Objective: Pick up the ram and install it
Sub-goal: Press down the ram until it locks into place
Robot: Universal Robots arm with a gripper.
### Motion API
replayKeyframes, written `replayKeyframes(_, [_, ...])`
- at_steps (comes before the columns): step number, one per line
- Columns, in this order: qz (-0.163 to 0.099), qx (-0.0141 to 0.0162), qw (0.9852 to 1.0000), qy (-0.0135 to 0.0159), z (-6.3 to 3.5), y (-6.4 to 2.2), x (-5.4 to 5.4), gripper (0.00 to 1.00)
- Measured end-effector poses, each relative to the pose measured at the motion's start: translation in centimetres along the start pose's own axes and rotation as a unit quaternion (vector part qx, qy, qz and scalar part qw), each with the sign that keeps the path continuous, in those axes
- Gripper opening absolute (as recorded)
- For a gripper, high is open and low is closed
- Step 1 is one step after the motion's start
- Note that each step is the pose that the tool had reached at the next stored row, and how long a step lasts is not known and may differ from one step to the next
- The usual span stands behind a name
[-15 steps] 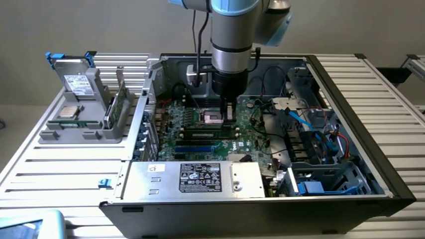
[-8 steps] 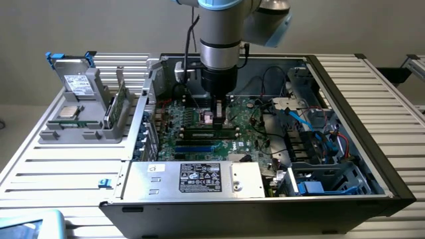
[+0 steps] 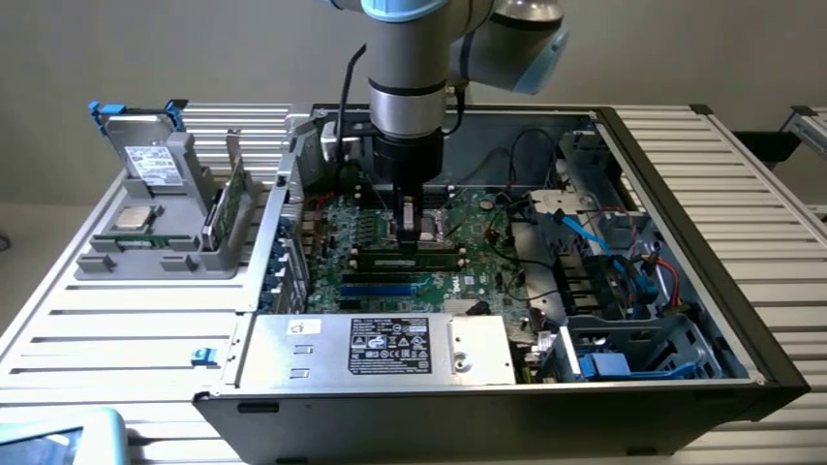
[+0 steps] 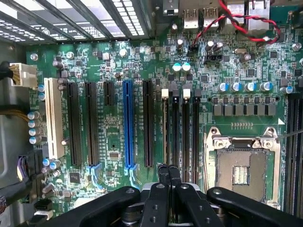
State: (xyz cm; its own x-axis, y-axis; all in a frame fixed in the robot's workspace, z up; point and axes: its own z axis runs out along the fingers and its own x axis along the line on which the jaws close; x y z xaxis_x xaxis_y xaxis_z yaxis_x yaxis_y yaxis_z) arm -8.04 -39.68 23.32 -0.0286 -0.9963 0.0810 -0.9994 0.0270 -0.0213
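Your exterior view is evenly lit from overhead, soft and diffuse, no hard shadows on the slatted table (image 3: 116,320). The inside of the computer case (image 3: 723,291) reads darker, and the arm (image 3: 405,87) throws a dim shadow down onto the motherboard (image 3: 387,276). You get mild glare on the power supply (image 3: 375,347) top and on the arm's silver joint. In the wrist view, light is bright and cool; the vent slats (image 4: 94,19) blow out white. The board is sharp, the black gripper (image 4: 169,172) close to the lens goes soft and slightly blurred. Straight slots bow a little near the edges.
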Motion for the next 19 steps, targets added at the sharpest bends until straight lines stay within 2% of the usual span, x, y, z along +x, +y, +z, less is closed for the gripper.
replayKeyframes(7, [0.000, -0.0001, 1.0000, 0.0000, 0.19, 0.21, -0.01, 0.11])
replayKeyframes(12, [0.000, -0.0041, 1.0000, 0.0001, 0.23, 0.22, 0.05, 0.11])
replayKeyframes(19, [0.000, -0.0050, 1.0000, 0.0004, 0.52, 0.23, 0.08, 0.11])
